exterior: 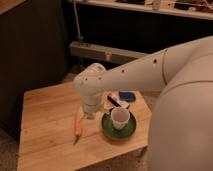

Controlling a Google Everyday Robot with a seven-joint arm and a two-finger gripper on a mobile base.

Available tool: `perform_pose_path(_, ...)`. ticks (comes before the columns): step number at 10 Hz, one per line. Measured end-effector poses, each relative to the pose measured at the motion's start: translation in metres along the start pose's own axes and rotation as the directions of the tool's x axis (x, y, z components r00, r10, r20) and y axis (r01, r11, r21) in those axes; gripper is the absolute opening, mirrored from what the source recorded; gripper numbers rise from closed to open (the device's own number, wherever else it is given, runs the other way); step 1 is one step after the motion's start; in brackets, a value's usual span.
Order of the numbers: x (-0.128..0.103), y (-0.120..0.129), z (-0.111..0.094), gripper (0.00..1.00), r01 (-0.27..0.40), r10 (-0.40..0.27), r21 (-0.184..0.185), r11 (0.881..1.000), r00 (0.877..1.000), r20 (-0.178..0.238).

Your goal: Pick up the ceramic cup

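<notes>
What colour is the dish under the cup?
Dark green dish, clearest in the camera view; the ceramic cup sits in it, with the gripper just beside it.
</notes>
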Motion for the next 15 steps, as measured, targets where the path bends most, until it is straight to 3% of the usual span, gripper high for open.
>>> perform_pose_path(3,0.001,-0.041,-0.022,0.8,-0.077,0.077,-0.003,0.997,0.996,0.05)
perform_pose_path(5,-0.004,-0.051,-0.023,0.8,-0.089,0.09,-0.017,0.996,0.995,0.049)
perform_pose_path(8,-0.001,-0.05,-0.009,0.8,-0.1,0.102,-0.094,0.991,0.995,0.017)
perform_pose_path(15,0.025,-0.061,0.042,0.8,-0.185,0.18,-0.076,0.98,0.982,-0.059)
